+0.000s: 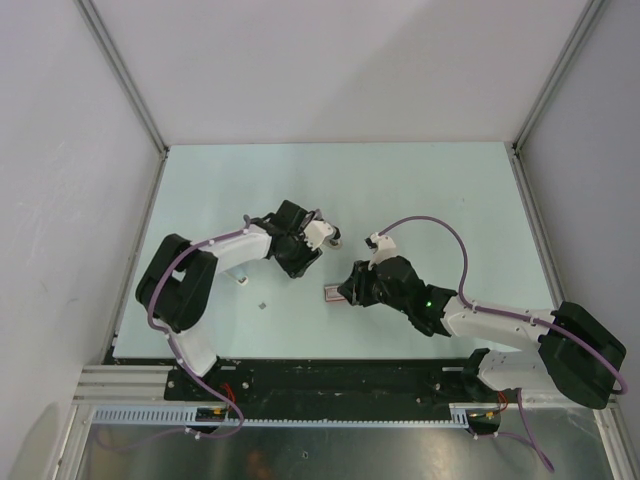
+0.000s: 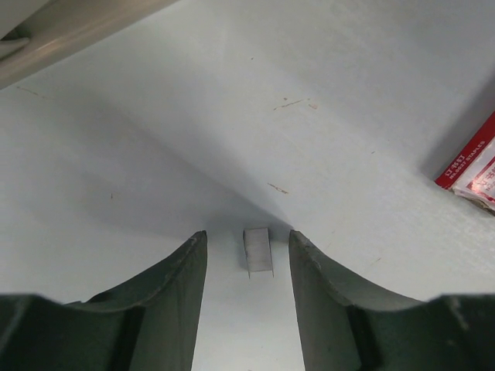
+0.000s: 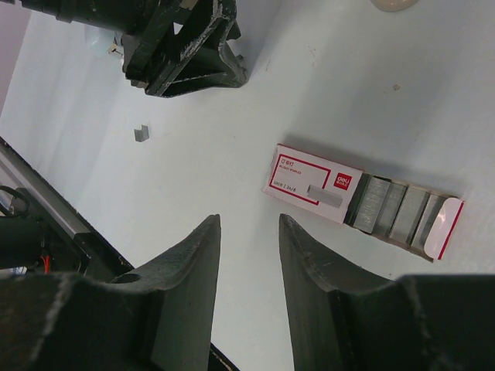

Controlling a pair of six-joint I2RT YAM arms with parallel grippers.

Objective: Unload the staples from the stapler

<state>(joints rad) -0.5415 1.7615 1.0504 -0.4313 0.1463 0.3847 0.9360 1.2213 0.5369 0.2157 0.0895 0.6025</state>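
The stapler (image 3: 313, 185) lies flat on the table. It looks like a small red-and-white box with a slid-out tray of grey staple strips (image 3: 394, 209). It shows in the top view (image 1: 333, 293) and at the left wrist view's right edge (image 2: 472, 166). My right gripper (image 3: 249, 224) is open and empty, hovering just beside its box end (image 1: 350, 288). My left gripper (image 2: 247, 243) is open and low over the table (image 1: 298, 268). A short grey staple strip (image 2: 258, 251) lies on the table between its fingertips, touching neither.
Another small grey staple piece (image 3: 140, 133) (image 1: 262, 304) lies loose on the table near the left arm. A pale round thing (image 3: 394, 4) shows at the right wrist view's top edge. Grey walls and metal rails enclose the table (image 1: 400, 180).
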